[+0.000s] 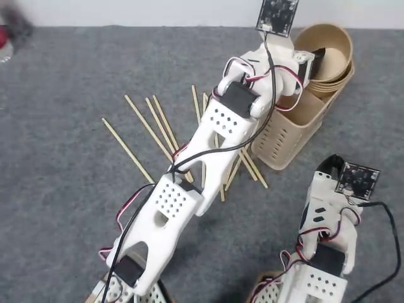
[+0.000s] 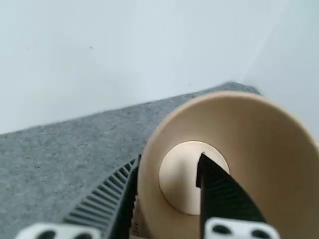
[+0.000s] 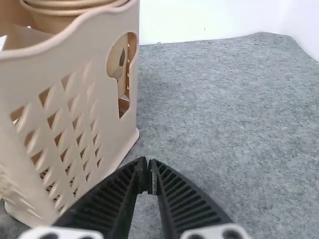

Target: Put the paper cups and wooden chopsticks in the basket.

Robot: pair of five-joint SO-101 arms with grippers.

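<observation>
Fingers of your left gripper point(image 2: 169, 167) are open around the wall of a tan, round paper cup point(image 2: 239, 129), one black ribbed finger reaching down inside towards the cup's pale base and the other staying on the outside. That opening is leaving the cup's rim free between them. In the high view the left gripper point(image 1: 309, 63) is open around the cup point(image 1: 328, 47) at the far end of the beige slotted plastic basket point(image 1: 287, 136), where it is sitting on a nested stack of similar cups point(image 1: 331, 81), so you have probably let it go there. The cup is looking clean and undented, its mouth flaring wider than its base. Your right gripper point(image 3: 148, 172) is hanging empty, its finger tips meeting, low over the grey felt-like table surface point(image 3: 224, 109) just beside the basket's point(image 3: 65, 99) near wall, apparently parked out of the other arm's way. The thin, pale wooden chopsticks point(image 1: 148, 126) are lying scattered on the surface beside the basket, some crossing under the left arm, so they are waiting their turn.
</observation>
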